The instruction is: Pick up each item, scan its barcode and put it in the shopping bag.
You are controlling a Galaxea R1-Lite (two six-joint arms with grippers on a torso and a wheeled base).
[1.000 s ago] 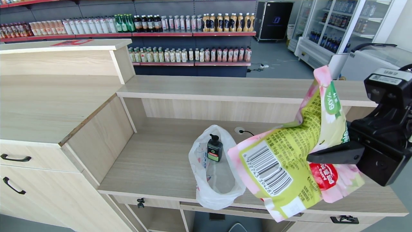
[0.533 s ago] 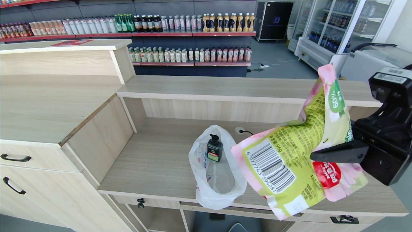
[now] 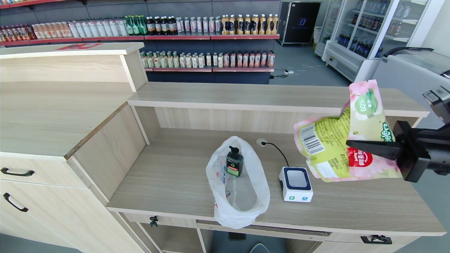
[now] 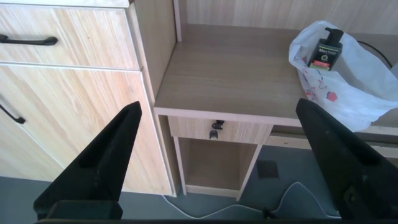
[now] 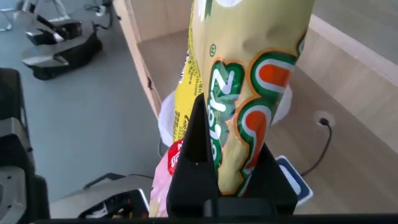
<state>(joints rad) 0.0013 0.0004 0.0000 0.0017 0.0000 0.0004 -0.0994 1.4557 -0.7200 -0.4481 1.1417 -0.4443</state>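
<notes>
– So, right arm first. What's it got?

– Right gripper (image 3: 351,144) is clamped on the pouch (image 3: 330,151). From the right wrist I see one black finger in front of it (image 5: 249,74), the other mostly hidden behind.

– Where's the pouch relative to the scanner?

– Up in the air, off the counter (image 3: 168,182). With 12 o'clock pointing away from me, it hangs at about 2 o'clock from the scanner (image 3: 296,179), near but not touching. It's folded, with the pink top flap standing up. The barcode (image 3: 311,139) sits on the pouch's 9 o'clock end, turned toward my head camera.

– Scanner itself?

– Flat on the counter, window up. Its cable (image 3: 277,151) runs off toward 11 o'clock into a hole (image 3: 261,142) in the top. I catch a corner of it under the pouch in the right wrist view too (image 5: 292,177).

– Bag?

– White bag (image 3: 262,196) lies at 9 o'clock of the scanner, just beside it, mouth open and its 6 o'clock end drooping over the counter edge. One bottle (image 3: 234,162) stands upright in its 12 o'clock end, black with a pump top.

– Left arm?

– Left gripper (image 4: 217,155) has its fingers spread wide with nothing between them. It's raised above the counter top, out in front of the counter near the drawers (image 4: 68,46). Its camera picks up the bag (image 4: 348,93) and bottle (image 4: 323,53) on the counter top farther off.

– Background?

– Drink shelves (image 3: 211,37) at 12 o'clock behind the counter.
</notes>
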